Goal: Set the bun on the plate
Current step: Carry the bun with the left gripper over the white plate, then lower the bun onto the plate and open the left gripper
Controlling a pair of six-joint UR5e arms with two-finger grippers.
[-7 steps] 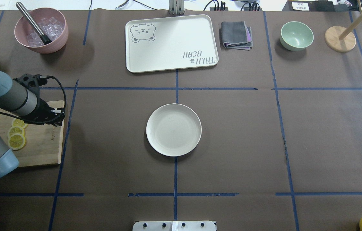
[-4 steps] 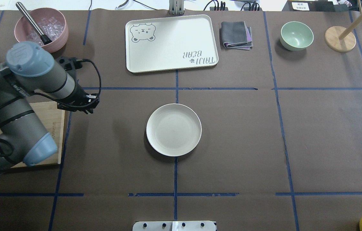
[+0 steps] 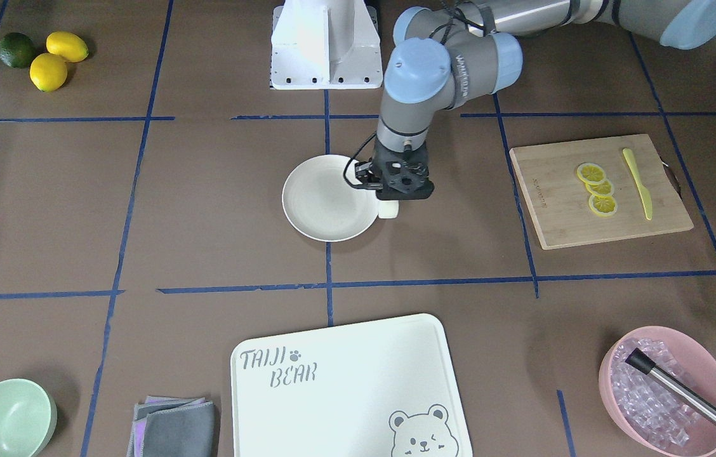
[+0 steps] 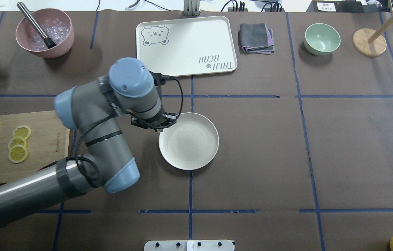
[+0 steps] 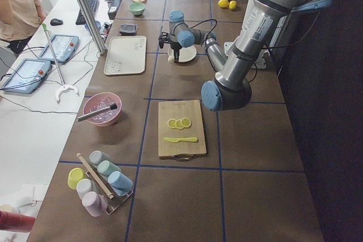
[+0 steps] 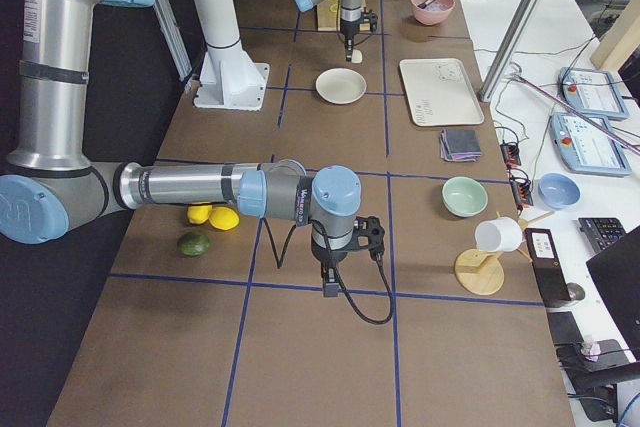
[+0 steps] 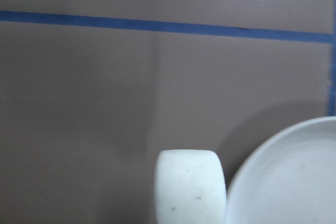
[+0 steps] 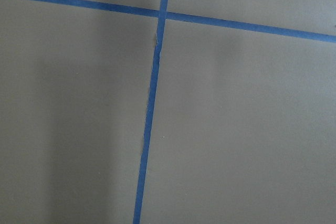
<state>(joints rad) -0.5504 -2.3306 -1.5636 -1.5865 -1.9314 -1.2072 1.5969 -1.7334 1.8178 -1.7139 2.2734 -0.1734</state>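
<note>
Brown desk (image 4: 269,157): left jaws clamped on bun (image 3: 388,208), hidden beneath left arm (image 4: 130,90) overhead, just beside plate (image 4: 189,141), at left rim. Cannot tell right jaws' state. Swung right off cutting board (image 4: 43,150) since earlier.

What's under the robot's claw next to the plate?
A small white bun, beside the plate's rim. The left claw covers the bun's top, so where its fingers pinch is hidden.
</note>
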